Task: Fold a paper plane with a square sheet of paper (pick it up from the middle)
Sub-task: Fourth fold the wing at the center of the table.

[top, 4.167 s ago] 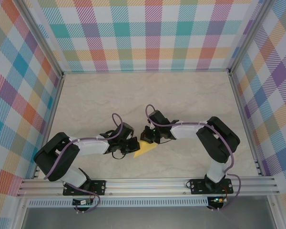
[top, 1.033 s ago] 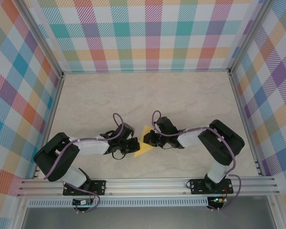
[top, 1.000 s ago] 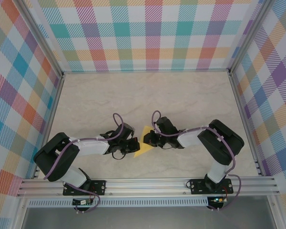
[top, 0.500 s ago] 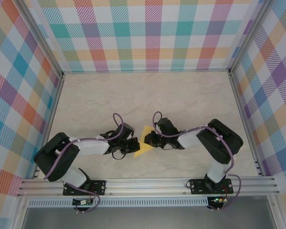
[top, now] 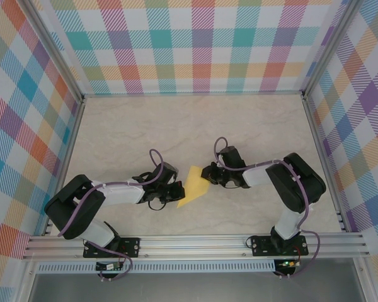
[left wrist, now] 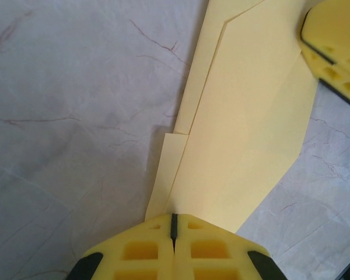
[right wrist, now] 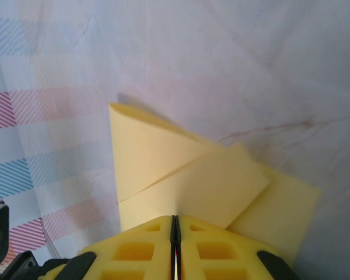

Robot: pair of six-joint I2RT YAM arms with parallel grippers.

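Yellow paper [top: 192, 187], marbled beige table [top: 239, 126], plaid walls [top: 201, 44]

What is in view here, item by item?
paper: one, yellow, folded, mid-table between the two grippers
table: one, beige marbled, under everything
walls: three, multicolour plaid, around the table
rails: silver, along the near edge
left arm: one, white and black, base near left
right arm: one, white and black, base near right
left gripper: one, yellow fingers, shut on the paper's left end
right gripper: one, yellow fingers, slightly open at the paper's right side
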